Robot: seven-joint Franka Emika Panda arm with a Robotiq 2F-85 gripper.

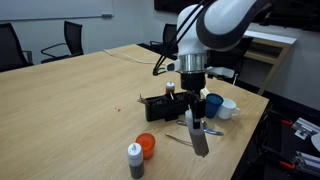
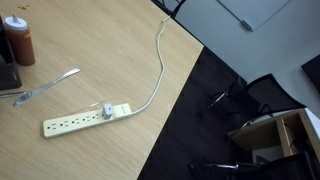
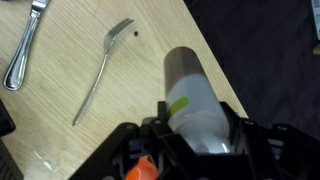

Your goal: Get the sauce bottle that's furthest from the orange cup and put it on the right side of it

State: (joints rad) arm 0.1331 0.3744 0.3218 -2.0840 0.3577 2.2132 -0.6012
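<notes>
The jaws are closed on a grey cylinder with a yellow-green label. In the wrist view the gripper (image 3: 196,128) clamps it from both sides near its camera-side end. This appears to be the sauce bottle (image 3: 188,82), though its top is hidden inside the grip and cannot be checked. In an exterior view the gripper (image 1: 193,122) points down and the sauce bottle (image 1: 200,142) hangs from it, tilted, its lower end close to the wooden table (image 1: 70,100).

The wrist view shows a fork (image 3: 103,65) on the wood just beside the bottle and a second piece of cutlery (image 3: 22,45) further off. The orange cup (image 1: 147,143) stands apart from the held bottle, and a grey white-capped bottle (image 1: 135,160) stands just beside the cup. Behind the arm are a black box (image 1: 158,105), a blue cup (image 1: 213,103) and a white mug (image 1: 229,107). A bottle with reddish-brown contents (image 2: 20,42) and a power strip (image 2: 85,120) show in an exterior view.
</notes>
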